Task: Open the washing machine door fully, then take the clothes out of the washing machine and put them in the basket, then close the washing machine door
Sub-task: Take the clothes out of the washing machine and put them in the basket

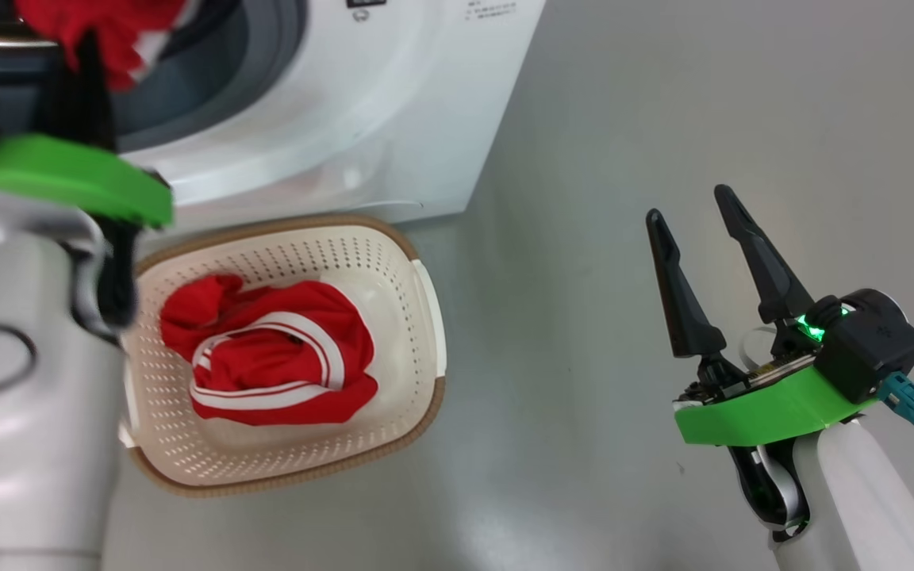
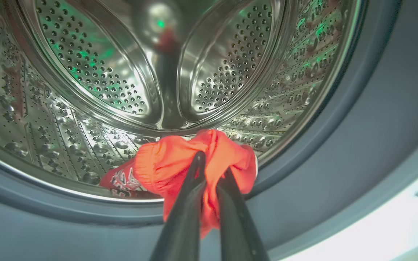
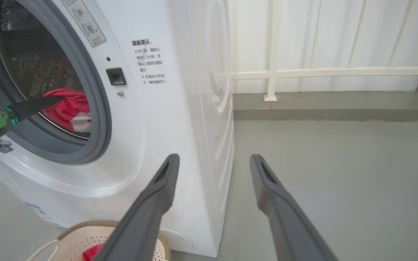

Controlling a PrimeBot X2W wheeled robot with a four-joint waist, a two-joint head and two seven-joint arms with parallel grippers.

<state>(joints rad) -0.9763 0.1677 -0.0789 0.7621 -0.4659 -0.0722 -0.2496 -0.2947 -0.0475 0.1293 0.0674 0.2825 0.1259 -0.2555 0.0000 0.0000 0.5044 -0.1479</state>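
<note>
The robot's left hand [image 2: 212, 165], reaching into the mouth of the white washing machine [image 3: 180, 108], is clamped on a bunched red garment [image 2: 172, 163]. The fabric is pinched between its two dark fingers [image 2: 191, 203] at the lower lip of the perforated steel drum [image 2: 85, 72], just inside the grey rubber gasket [image 2: 339, 145]. Below that hand, on the grey floor [image 1: 663, 119] close against the machine's front, stands the cream perforated basket [image 1: 417, 277] with its brown woven-look rim. A striped red garment [image 1: 266, 357] lies crumpled inside it. The right hand [image 1: 689, 208] hangs well to the side of the basket over bare floor, its fingers spread wide and holding nothing. The machine's front corner lies ahead of it and to its left.
</note>
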